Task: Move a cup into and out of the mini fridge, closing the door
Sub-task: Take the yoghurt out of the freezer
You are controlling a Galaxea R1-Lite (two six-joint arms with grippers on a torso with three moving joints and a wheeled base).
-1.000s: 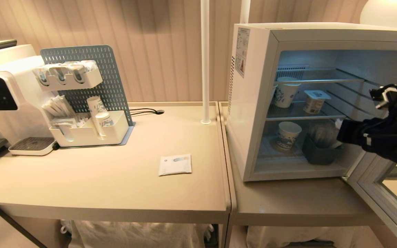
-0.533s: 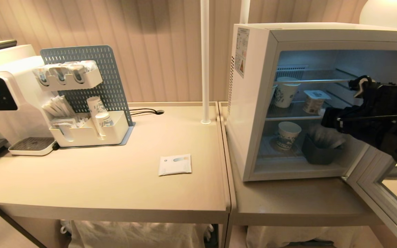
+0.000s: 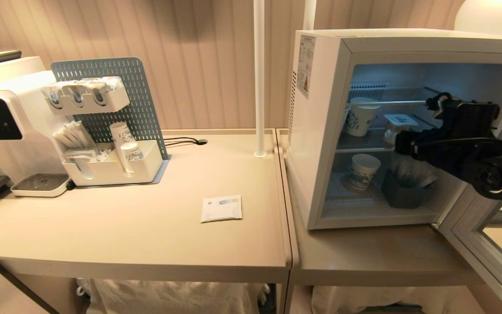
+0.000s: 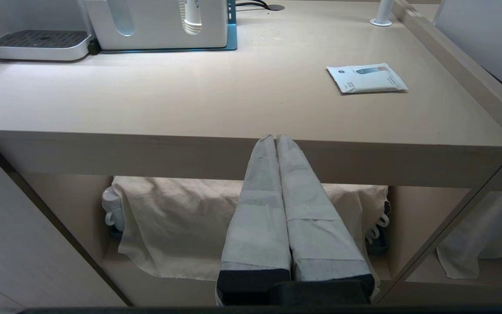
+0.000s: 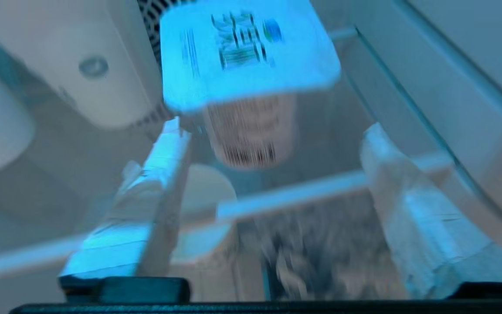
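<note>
head view: the mini fridge point(image 3: 320, 131) is a boxy white cabinet on the right-hand table point(image 3: 377, 257), lit pale blue inside, with glass shelves. its door point(image 3: 486, 244) hangs swung wide open at the right; only the pale frame and a strip of glass show before the picture edge cuts it off. a sealed cup point(image 3: 401, 122) with a square foil lid stands on the middle shelf, a paper cup point(image 3: 361, 117) to its left, another paper cup point(image 3: 364, 171) on the floor below beside a dark bin point(image 3: 403, 192). the right gripper point(image 3: 394, 138) reaches into the fridge at shelf height, just in front of the sealed cup; the black arm hides the fridge's right side. a white packet point(image 3: 221, 208) lies on the left table.

left wrist view: the left gripper point(image 4: 276, 138) sits below the table edge, its two wrapped fingers pressed together with nothing between them. cloth point(image 4: 181, 222) covers the lower shelf.

right wrist view: blurred. the right gripper point(image 5: 273, 135) has its fingers point(image 5: 164, 174) spread wide, one either side of the sealed cup point(image 5: 251, 126), with a gap on each side and no grip on it. a shelf edge point(image 5: 320, 187) crosses in front, and the fridge wall runs close along one finger.
</note>
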